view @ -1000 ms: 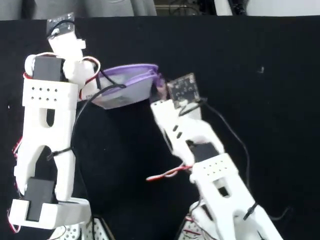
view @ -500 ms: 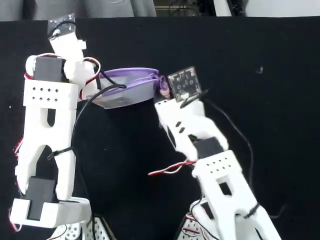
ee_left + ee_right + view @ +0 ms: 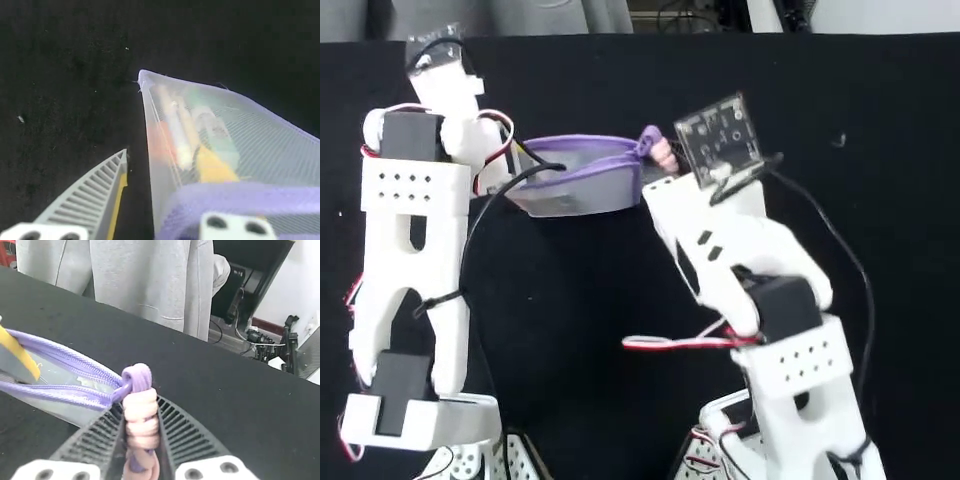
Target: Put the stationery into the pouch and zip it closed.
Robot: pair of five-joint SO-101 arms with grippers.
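**Pouch slung between your two arms**

Your right pincer (image 3: 140,415) is clamped tight on the zip pull cord (image 3: 138,390). The pouch (image 3: 575,180) hangs above the black desk (image 3: 880,120), with its far end at your left pincer (image 3: 510,170). You cannot tell whether that one grips it. The stationery (image 3: 200,145) lies inside the mesh.

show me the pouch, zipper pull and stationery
pouch (image 3: 585,190), high view, its pale side wall
zipper pull (image 3: 140,407), right wrist view, knotted cord between the jaws
stationery (image 3: 176,131), left wrist view, a pen behind the mesh
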